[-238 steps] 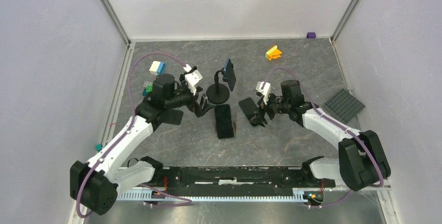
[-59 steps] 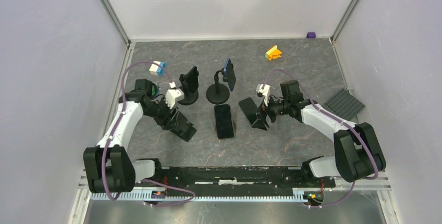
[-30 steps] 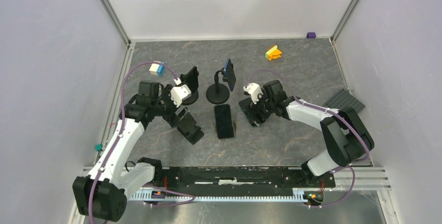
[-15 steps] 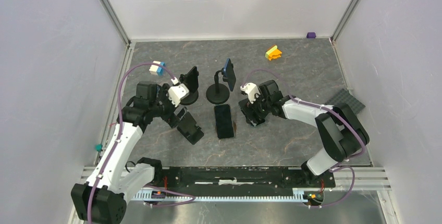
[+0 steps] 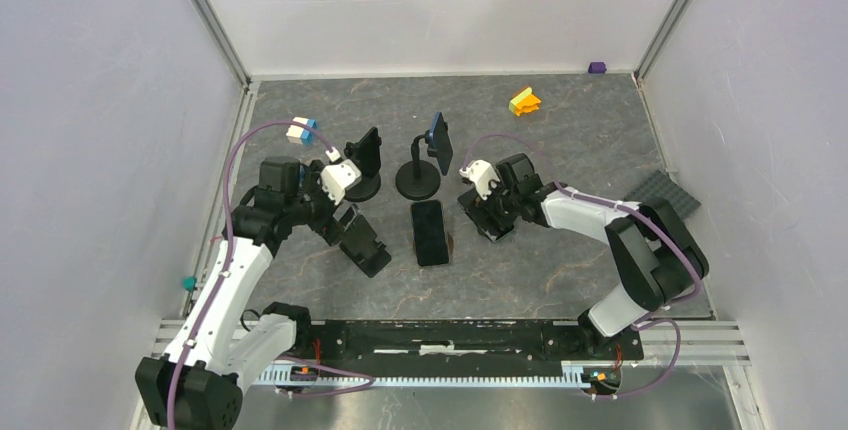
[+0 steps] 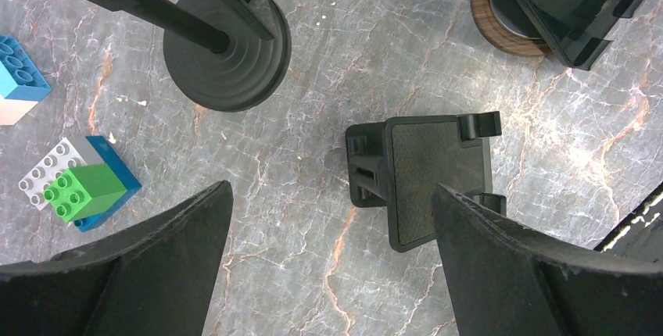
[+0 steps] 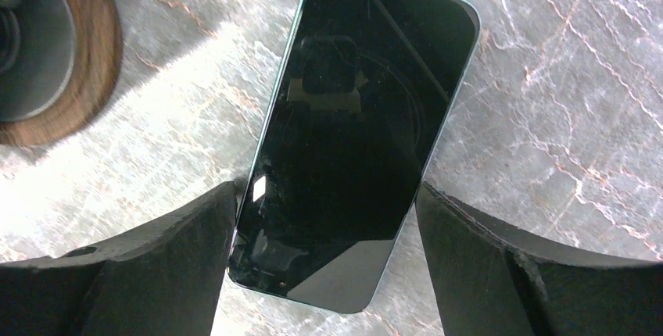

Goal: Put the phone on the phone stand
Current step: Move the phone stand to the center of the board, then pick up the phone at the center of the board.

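Against the picture from one second ago, the right gripper (image 7: 327, 189) has shifted slightly toward 9 o'clock. The left arm has barely changed.

Right arm: the elbow is folded out at 3 o'clock, the forearm runs toward 9 o'clock, and the wrist is pitched down over the phone (image 7: 356, 125). The phone lies flat on the table (image 5: 560, 140), screen up. Its fingers (image 7: 148, 269) meet both long edges of the phone. Whether they clamp it or only touch it cannot be told.

The phone is at 3 o'clock of the wooden-base phone stand (image 5: 430, 233), just beside it and not on it.

Left arm: the upper link rises toward 12 o'clock and the forearm angles toward 4 o'clock. The left gripper (image 6: 330, 194) points down, released and spread wide, holding nothing. A loose black clamp plate (image 6: 426, 176) lies on the table beneath it. A black pole stand (image 6: 227, 62) stands at its 11 o'clock in the wrist view.
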### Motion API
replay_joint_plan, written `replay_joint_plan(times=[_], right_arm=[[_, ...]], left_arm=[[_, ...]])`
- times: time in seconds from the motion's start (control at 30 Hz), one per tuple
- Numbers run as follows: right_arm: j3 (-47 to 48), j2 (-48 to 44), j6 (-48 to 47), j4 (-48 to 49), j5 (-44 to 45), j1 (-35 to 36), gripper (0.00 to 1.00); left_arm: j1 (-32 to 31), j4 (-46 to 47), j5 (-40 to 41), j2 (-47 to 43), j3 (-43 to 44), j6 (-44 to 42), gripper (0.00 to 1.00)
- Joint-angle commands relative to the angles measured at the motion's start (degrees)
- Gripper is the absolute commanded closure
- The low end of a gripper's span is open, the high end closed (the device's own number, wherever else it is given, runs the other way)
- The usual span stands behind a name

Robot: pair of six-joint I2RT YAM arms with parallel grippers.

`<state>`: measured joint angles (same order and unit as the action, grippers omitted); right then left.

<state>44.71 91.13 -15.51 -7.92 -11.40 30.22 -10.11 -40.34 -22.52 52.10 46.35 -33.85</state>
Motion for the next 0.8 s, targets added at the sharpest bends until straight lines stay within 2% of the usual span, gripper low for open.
replay_joint_plan(times=[0.0, 0.07, 0.17, 0.37, 0.57, 0.77], right_arm=[[0.93, -0.50, -7.14, -8.30, 1.99, -1.67, 0.12], [1.26, -0.51, -7.85, -8.62, 2.43, -1.77, 0.11], [1.41, 0.33, -6.55, -7.96, 1.79, -1.74, 0.02], [1.80, 3.46, -4.52, -6.59, -0.18, -1.74, 0.02], [2.14, 5.65, -3.29, -5.79, -2.57, -1.74, 0.10], [0.42, 5.11, -4.31, -6.11, 0.44, -1.81, 0.23]], left_arm=[[-0.17, 0.71, -0.28, -1.74, 1.73, 1.16, 0.00], [-0.17, 0.70, -0.38, -1.84, 1.72, 1.00, 0.00], [-0.17, 0.79, -1.00, -1.65, 1.85, 1.13, 0.00], [-0.18, 0.70, -1.22, -1.68, 1.64, 1.00, 0.00], [-0.17, 0.72, -1.38, -1.74, 1.55, 0.95, 0.00], [-0.18, 0.70, -1.37, -2.60, 1.51, 0.92, 0.00]])
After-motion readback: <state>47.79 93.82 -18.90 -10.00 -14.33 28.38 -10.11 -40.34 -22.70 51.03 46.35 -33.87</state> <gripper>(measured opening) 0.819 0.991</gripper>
